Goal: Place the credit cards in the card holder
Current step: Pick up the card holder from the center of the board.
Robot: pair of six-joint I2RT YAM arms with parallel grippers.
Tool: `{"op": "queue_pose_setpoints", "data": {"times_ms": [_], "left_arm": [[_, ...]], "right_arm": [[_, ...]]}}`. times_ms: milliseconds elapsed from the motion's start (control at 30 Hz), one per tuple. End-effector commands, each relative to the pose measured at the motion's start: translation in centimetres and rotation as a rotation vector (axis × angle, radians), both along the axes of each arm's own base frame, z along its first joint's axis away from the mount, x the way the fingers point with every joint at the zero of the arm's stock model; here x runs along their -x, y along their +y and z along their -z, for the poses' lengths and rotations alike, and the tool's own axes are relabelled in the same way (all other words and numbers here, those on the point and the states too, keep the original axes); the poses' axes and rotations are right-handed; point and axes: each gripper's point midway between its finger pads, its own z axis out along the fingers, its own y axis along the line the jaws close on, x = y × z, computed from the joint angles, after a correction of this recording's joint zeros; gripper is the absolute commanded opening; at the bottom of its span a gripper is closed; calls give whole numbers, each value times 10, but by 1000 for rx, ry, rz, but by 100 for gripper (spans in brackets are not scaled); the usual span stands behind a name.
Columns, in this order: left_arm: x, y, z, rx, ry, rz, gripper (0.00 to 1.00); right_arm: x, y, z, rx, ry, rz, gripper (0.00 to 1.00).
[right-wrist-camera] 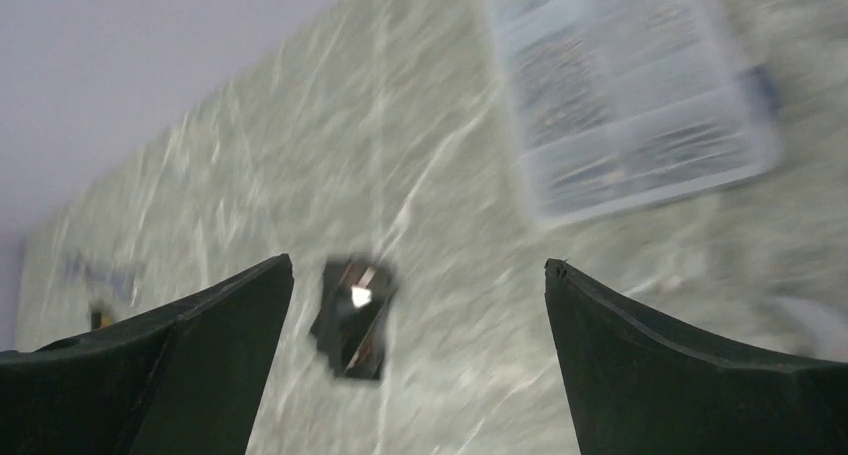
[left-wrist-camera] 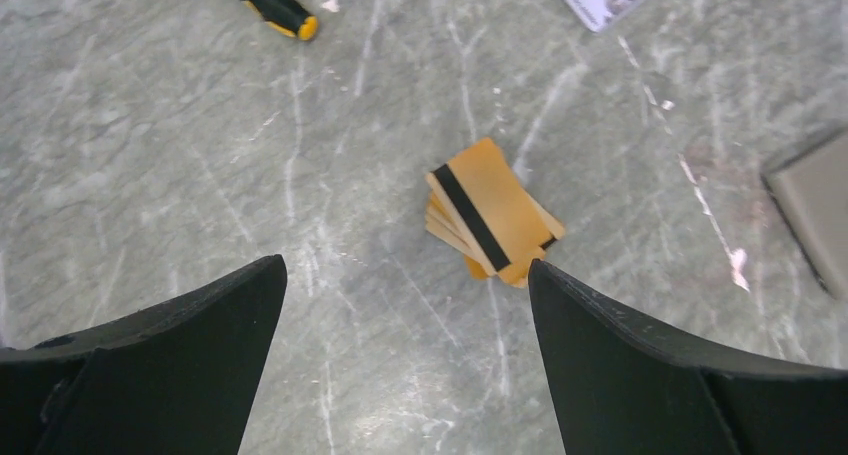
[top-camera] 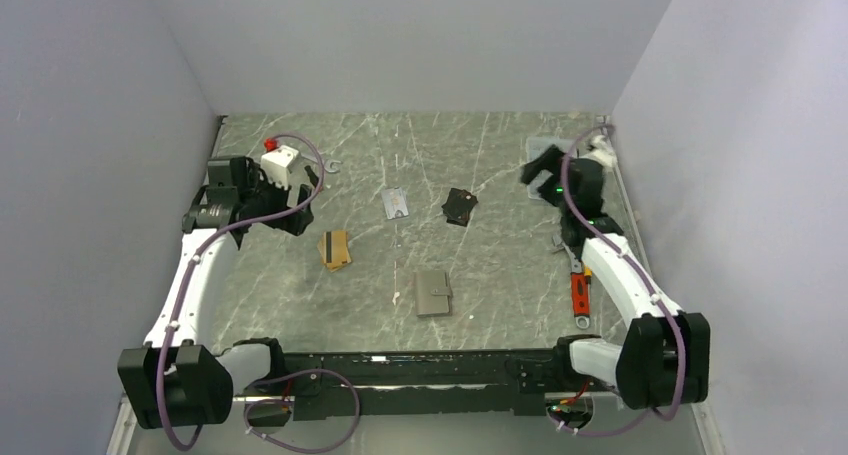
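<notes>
- The left gripper (left-wrist-camera: 405, 265) has its jaws spread wide with nothing between them. It hangs over the table (top-camera: 500, 265), looking down at the gold cards (left-wrist-camera: 490, 213). My guess is it's wide so it can straddle the stack.
- The gold cards are a small fanned stack lying flat, left of centre, with the top one stripe side up. Thin flat cards give the fingers no edge to bite. I'd bet they need a slide or a tilt first.
- One silver card (top-camera: 396, 204) lies on its own further back, apart from the gold ones. That probably means a separate trip.
- The holder (top-camera: 433, 292) sits flat and closed near the front middle, just right of the gold stack and closer to the arms. Since it's closed, something has to open it before any card goes in, which is likely why there are two arms on this job.
- The right gripper (right-wrist-camera: 418, 265) is also wide apart and empty, up at the far right by the clear box (right-wrist-camera: 630, 95). Its blurry camera points at the stack of black cards (right-wrist-camera: 352, 315), which isn't the holder, so that arm looks well out of position.
- No card is in the holder as far as I can see, so this looks barely started.
</notes>
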Motion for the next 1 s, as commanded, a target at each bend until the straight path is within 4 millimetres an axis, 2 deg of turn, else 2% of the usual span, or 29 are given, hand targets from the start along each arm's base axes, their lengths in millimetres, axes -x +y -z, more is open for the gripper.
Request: {"op": "queue_pose_setpoints", "data": {"times_ms": [0, 100, 200, 333, 533, 733, 867, 967], "left_arm": [[19, -25, -8, 75, 1, 138, 98], [27, -34, -9, 84, -10, 183, 98], [38, -47, -4, 83, -5, 244, 98], [56, -77, 9, 82, 23, 349, 98], [77, -125, 20, 122, 67, 499, 98], [87, -158, 40, 115, 145, 561, 98], [88, -166, 63, 72, 225, 549, 98], [88, -169, 69, 85, 242, 548, 98]], "right_arm": [[21, 82, 4, 104, 127, -213, 100], [45, 111, 16, 137, 155, -284, 100], [73, 136, 39, 151, 217, -375, 100], [108, 168, 73, 128, 298, -498, 100], [147, 207, 99, 64, 370, -658, 99], [174, 235, 120, 43, 416, -767, 94], [183, 248, 134, 130, 459, -768, 92], [191, 260, 143, 190, 489, -777, 92]]}}
